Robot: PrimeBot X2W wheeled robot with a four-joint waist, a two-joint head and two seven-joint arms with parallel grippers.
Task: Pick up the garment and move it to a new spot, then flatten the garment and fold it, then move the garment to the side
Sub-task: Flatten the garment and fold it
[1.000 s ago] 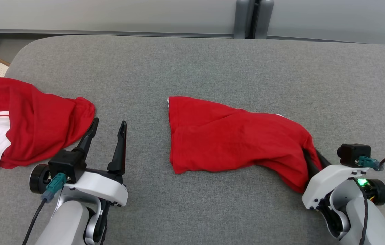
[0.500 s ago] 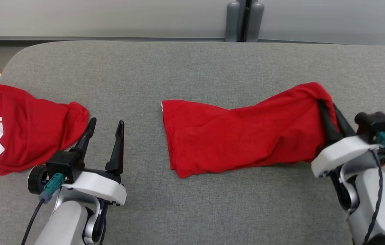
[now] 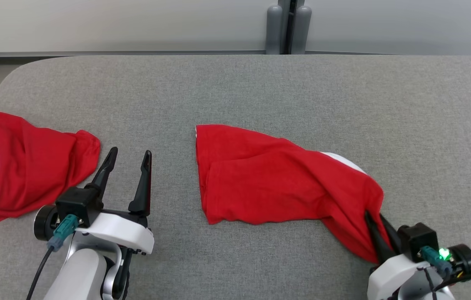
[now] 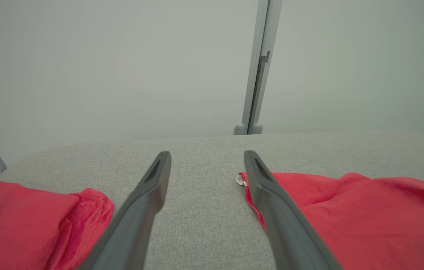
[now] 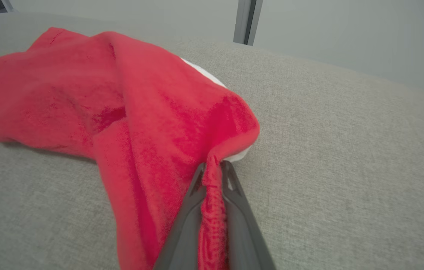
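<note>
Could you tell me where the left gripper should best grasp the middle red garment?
Probably the garment at its left edge, approached from the left: it lies free facing the left gripper, while the right gripper pinches the opposite end.

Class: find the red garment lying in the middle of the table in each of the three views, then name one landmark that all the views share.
Head view: the garment runs from the centre to the lower right.
Left wrist view: the garment is at the lower right.
Right wrist view: the garment lies across the left and centre, pinched by the right gripper.
Shared landmark: the grey post at the back.
</note>
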